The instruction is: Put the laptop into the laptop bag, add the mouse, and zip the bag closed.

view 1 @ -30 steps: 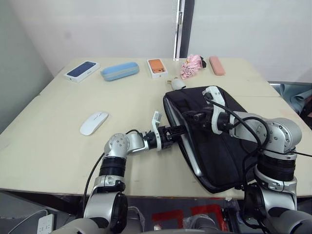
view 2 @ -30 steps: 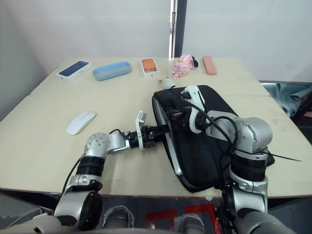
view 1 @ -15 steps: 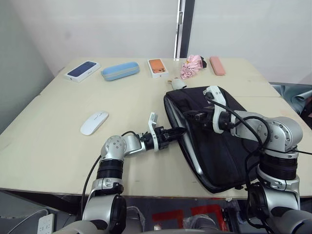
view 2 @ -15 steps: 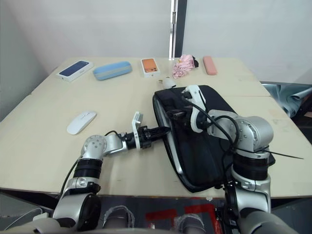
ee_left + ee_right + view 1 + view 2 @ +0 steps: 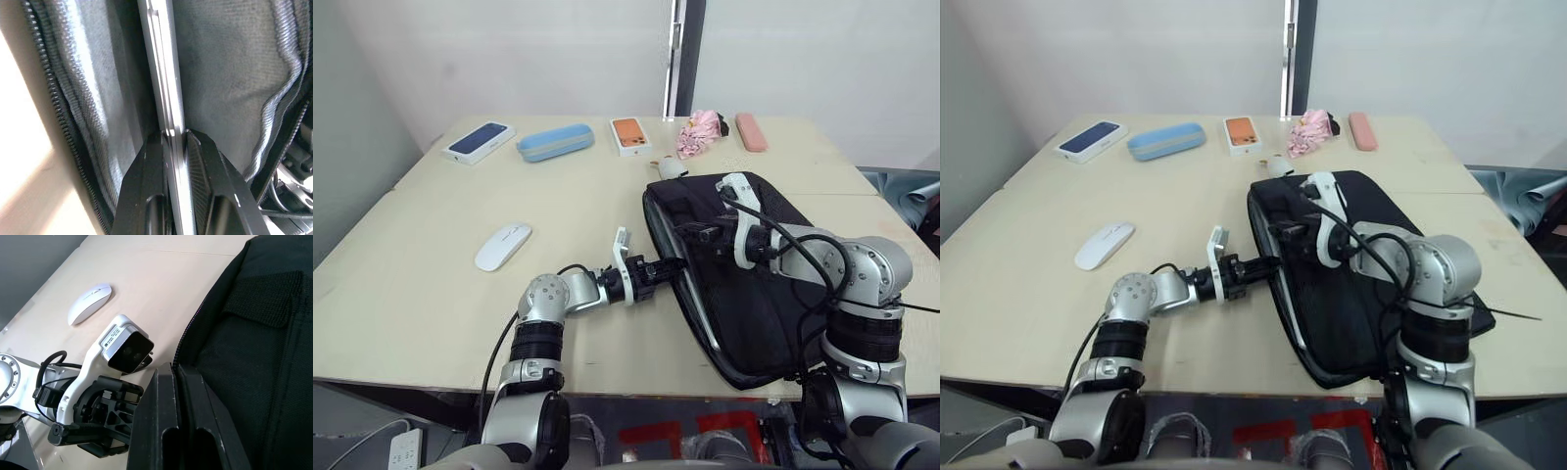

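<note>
Left eye view shows one table (image 5: 421, 284) carrying one laptop bag (image 5: 744, 284), one mouse (image 5: 502, 246) and a row of small items along the far edge. The bag lies at about 3 o'clock from the table's middle, its near-left edge unzipped. One laptop (image 5: 166, 93) sits inside it, its thin silver edge showing between the grey lining panels. The left gripper (image 5: 668, 264) is clenched on that laptop edge at the bag's opening; in the left wrist view both black fingers (image 5: 203, 166) press against the metal from either side. The right gripper (image 5: 690, 233) is pinched tight on the bag's upper flap just beside the zip, fingers together on the black fabric. The white mouse rests well apart from the bag, at about 9 o'clock, on bare tabletop.

Along the far edge, counted from 10 to 1 o'clock: one dark blue phone box (image 5: 477, 142), one light blue case (image 5: 554, 142), one orange phone box (image 5: 628, 136), one pink cloth bundle (image 5: 699, 132), one pink case (image 5: 749, 131). One small white charm (image 5: 671, 168) lies touching the bag's far corner. No writing is legible.
</note>
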`<state>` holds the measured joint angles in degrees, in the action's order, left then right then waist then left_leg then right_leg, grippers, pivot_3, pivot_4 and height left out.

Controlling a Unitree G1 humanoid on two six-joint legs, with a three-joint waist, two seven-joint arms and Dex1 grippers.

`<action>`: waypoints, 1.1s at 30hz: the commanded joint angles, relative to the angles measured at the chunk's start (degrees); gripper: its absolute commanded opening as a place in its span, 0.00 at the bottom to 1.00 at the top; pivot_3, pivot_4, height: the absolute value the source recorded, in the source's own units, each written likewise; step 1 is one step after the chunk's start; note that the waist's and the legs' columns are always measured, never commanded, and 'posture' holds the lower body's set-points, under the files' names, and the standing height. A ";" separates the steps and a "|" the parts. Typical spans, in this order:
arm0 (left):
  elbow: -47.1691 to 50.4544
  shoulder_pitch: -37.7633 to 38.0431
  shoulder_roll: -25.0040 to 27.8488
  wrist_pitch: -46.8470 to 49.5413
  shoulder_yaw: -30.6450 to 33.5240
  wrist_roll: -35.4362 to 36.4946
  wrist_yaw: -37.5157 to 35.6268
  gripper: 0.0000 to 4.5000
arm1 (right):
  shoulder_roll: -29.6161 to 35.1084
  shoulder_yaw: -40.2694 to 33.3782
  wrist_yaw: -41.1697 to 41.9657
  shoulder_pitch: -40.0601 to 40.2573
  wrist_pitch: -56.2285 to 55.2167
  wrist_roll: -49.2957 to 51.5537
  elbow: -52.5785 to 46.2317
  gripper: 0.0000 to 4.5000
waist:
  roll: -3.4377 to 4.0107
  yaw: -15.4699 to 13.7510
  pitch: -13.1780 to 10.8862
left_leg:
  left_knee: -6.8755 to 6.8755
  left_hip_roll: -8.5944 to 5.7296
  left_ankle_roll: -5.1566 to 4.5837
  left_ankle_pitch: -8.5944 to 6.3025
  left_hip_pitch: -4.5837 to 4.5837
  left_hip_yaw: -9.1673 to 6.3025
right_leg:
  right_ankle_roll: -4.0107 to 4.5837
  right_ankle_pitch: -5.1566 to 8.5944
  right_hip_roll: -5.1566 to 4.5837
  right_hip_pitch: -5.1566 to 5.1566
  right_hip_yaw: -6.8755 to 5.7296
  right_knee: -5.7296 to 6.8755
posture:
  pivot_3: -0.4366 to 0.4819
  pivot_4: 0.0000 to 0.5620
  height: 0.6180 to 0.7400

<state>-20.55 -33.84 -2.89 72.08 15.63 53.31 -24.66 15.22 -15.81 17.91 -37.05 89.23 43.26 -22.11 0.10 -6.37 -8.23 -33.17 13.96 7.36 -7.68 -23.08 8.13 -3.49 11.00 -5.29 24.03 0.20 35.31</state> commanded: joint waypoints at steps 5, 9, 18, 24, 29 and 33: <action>-0.48 -3.74 -3.67 -2.21 -3.79 -0.62 -4.04 0.03 | -2.64 -1.05 -0.45 -2.58 1.39 2.04 -3.51 0.00 | 0.00 0.12 0.00 | 0.03 0.00 0.00 0.00 -0.02 0.00 | -0.02 -0.01 0.00 0.02 0.00 -0.03 | 0.48 0.27 1.00; -0.90 -4.04 -4.11 -3.13 -4.35 -1.34 -4.78 0.03 | -2.64 -1.18 -0.48 -2.24 1.45 1.61 -3.54 0.00 | 0.00 0.21 0.00 | 0.05 0.00 0.00 0.00 -0.02 0.00 | -0.02 -0.01 0.01 0.02 -0.01 -0.03 | 0.48 0.27 1.00; 2.26 -2.02 -1.63 -2.47 -5.13 -1.95 -7.23 0.49 | -1.31 -0.77 0.19 -2.25 0.41 1.23 -2.61 0.00 | 0.00 0.19 0.00 | 0.04 0.00 0.00 0.00 -0.02 0.00 | -0.03 -0.01 0.00 0.01 -0.01 -0.04 | 0.48 0.27 1.00; 4.26 -2.38 4.55 -0.90 -6.30 -2.79 -9.36 0.81 | 0.30 0.23 1.16 -2.11 -1.10 0.90 -1.39 0.00 | 0.01 0.39 0.00 | 0.05 0.01 0.03 0.01 0.03 -0.01 | -0.03 -0.02 0.02 0.01 0.00 0.00 | 0.48 0.27 1.00; 7.45 -2.26 13.00 -0.53 -8.44 -4.28 -13.54 0.81 | 1.63 1.67 2.29 -1.90 -3.36 0.48 0.44 0.00 | 0.02 0.30 0.01 | 0.04 0.01 0.06 0.04 0.06 -0.01 | -0.03 -0.02 0.02 -0.01 0.00 0.03 | 0.48 0.27 1.00; 10.45 -1.38 18.21 -0.79 -9.51 -4.36 -16.52 0.81 | 2.59 2.91 3.15 -1.32 -5.01 0.38 1.45 0.00 | 0.04 0.30 0.02 | 0.05 0.02 0.11 0.07 0.07 -0.03 | -0.03 -0.01 0.03 0.00 -0.02 0.08 | 0.48 0.27 1.00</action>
<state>-13.47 -35.39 13.91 71.53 7.09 48.78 -38.72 17.31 -13.09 20.05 -37.67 86.43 43.29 -20.49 0.14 -6.08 -8.21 -33.12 13.98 7.48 -7.61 -23.01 8.11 -3.51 10.99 -5.26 24.03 0.18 35.39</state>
